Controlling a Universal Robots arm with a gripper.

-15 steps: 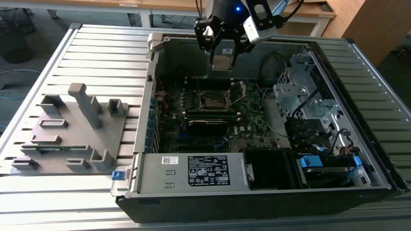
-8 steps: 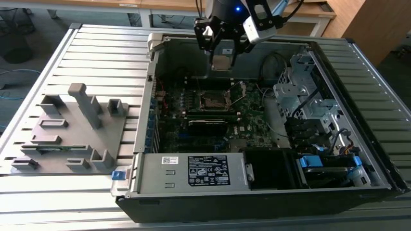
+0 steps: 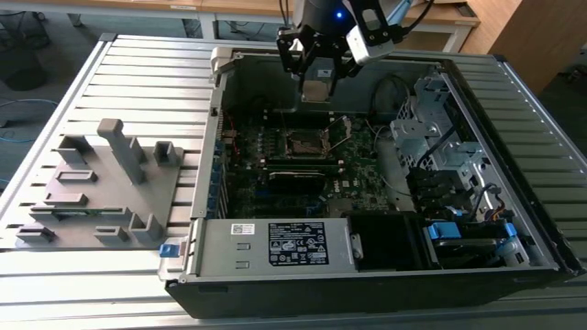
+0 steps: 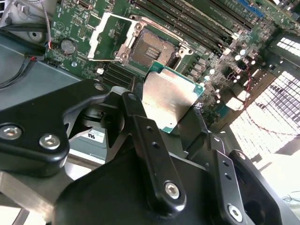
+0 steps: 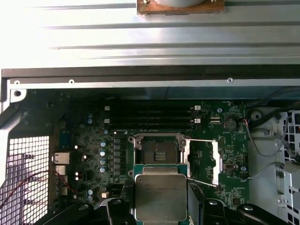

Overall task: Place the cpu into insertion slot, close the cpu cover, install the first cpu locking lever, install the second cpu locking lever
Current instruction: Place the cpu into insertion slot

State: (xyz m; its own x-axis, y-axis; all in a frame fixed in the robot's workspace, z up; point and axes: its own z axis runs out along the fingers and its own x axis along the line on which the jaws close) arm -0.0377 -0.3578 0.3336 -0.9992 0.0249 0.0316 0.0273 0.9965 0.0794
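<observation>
**Chip hanging over open socket as placement step is getting under way**

The cpu (image 5: 160,199), silvery face up, is riding in the pincer (image 5: 160,212), which is clamping it by two opposite edges. It is hovering above the motherboard, clear of the insertion slot (image 5: 157,152), which is lying bare. The cpu cover (image 5: 215,164) is standing swung open just beside the slot. The chip is lying flat and looks close to square, so no long axis is telling; in the first wrist view its edges are running roughly parallel to the socket's rim. Judging by this, the first step, seating the chip, is in hand, with cover and levers not yet dealt with. Seating would seem to call for centring the chip over the socket, keeping it level and squaring the corners. The computer case (image 3: 367,295) is lying open on the slatted bench (image 3: 137,69).
</observation>
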